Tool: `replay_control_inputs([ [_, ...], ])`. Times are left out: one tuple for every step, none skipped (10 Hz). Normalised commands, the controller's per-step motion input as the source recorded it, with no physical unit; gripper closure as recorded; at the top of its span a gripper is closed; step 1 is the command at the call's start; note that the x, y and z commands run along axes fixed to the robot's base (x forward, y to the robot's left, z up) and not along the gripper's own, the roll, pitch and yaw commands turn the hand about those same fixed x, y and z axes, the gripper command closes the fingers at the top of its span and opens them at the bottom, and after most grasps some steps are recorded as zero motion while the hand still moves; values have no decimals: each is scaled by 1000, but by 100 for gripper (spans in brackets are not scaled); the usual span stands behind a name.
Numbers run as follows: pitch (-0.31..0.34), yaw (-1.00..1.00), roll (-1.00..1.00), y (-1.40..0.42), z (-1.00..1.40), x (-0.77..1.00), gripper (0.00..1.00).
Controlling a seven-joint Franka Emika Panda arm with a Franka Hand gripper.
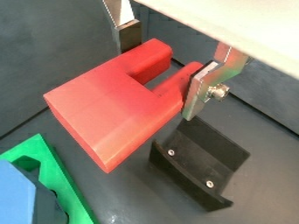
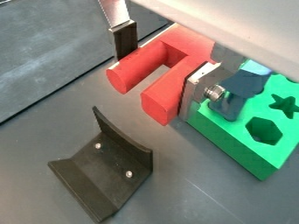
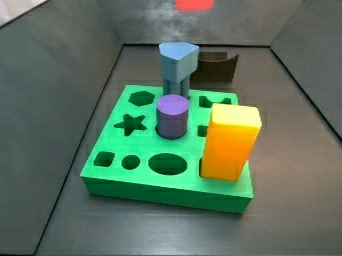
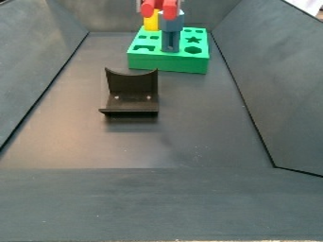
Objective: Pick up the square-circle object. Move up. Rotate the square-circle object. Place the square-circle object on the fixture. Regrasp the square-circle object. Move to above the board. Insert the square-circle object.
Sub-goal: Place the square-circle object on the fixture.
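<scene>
The gripper (image 1: 163, 68) is clamped on the square-circle object (image 1: 111, 105), its fingers (image 1: 205, 86) pinching the two prongs, solid body projecting outward, probably to suit reorientation; the piece hangs clear of the floor, the fixture (image 2: 105, 171) below and vacant, the board (image 2: 251, 131) just beside; arm raised high.

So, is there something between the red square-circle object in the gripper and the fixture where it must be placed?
Nothing visible. The gripper holds the square-circle object in the air, and in both wrist views the fixture stands on the floor below it, bare, with only open space between them.
</scene>
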Motion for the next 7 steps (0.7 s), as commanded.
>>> replay_control_inputs([
  [231, 191, -1000, 1000, -208, 815, 100],
  [235, 143, -1000, 1000, -167, 856, 100],
  [265, 106, -1000, 807, -75, 803, 100],
  [278, 73, -1000, 635, -43, 750, 100],
  [287, 33, -1000, 467, -31, 700, 100],
  [299, -9, -1000, 306, -25, 648, 100],
  [262, -76, -814, 72, -18, 574, 100],
])
